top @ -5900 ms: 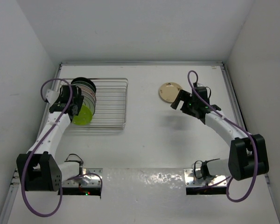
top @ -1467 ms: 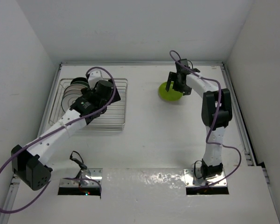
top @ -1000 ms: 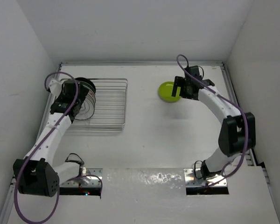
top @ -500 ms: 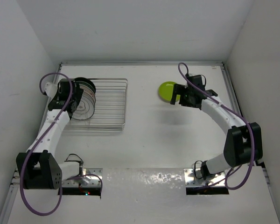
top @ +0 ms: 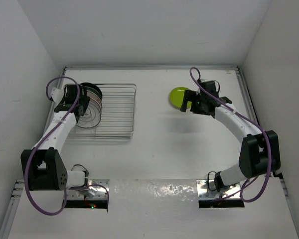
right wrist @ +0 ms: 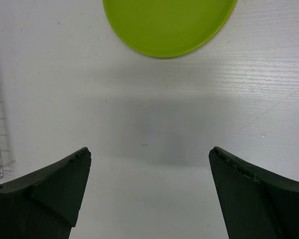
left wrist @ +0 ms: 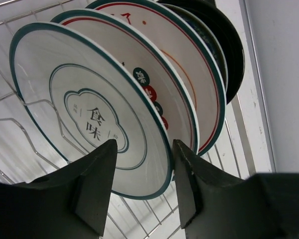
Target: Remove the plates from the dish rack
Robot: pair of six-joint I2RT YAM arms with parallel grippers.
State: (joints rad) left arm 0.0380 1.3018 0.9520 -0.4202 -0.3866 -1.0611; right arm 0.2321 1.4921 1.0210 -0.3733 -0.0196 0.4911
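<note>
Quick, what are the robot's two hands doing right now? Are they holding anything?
Left gripper: open, straddling the front white plate's rim.
Right gripper: open, empty, near the green plate.

Plates [top: 88, 105] pack the dish rack's [top: 117, 113] left end; right seems open.

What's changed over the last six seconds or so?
The lime green plate left the dish rack and the left gripper; it now lies on the table at right. The right gripper let it go and backed off, open. The left gripper returned to the rack, open astride the front teal-rimmed plate. The other racked plates stayed put.
</note>
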